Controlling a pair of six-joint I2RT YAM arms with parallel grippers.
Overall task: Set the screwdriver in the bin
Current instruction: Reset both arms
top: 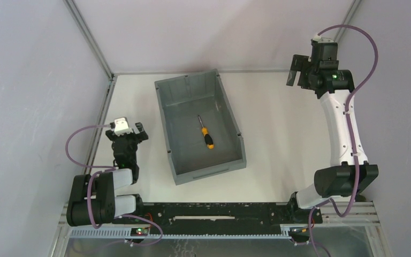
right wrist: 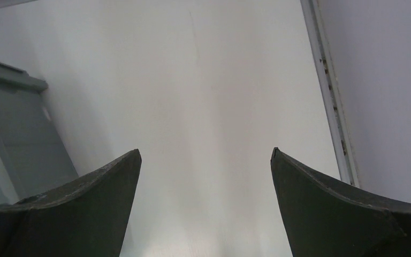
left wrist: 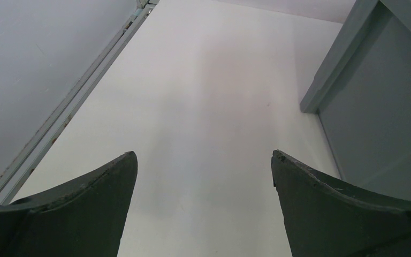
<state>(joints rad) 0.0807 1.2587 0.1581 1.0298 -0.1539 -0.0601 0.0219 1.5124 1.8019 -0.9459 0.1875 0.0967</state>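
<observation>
White table (top: 278, 139), pale lilac walls on three sides, a metal rail along the near edge where both arms are bolted. That's our stage.

Nearest in, the left arm is folded tight over its base. The left gripper (left wrist: 203, 158) sits low over bare table with its fingers (left wrist: 85, 203) spread wide and nothing between them. It reads as parked, not working. Just off its right side rises the grey wall of the bin (left wrist: 374, 107), close but not touching.

Over that wall, right of the left gripper and a touch farther out, there's the screwdriver (top: 206, 131). It's lying flat on the bin floor, roughly in the middle, clear of all four walls. Its long axis runs near to far, along the bin's own length with a slight lean. The black and orange handle is at the near end, and the thin silver shaft points away from the arms, tipping a little to the left. Flat on the floor with no hand on it, so by my reading the task is done.

Farthest out, the right arm stretches tall along the right side. The right gripper (right wrist: 205, 155) is lifted high, beyond the bin and to its right. Fingers apart, as wide as they go, holding nothing. From this hand the screwdriver lies well off to the left and back toward the bases. The wrist view catches only a corner of the bin at its left edge. That looks like a hand pulled clear, out of the bin's way.
</observation>
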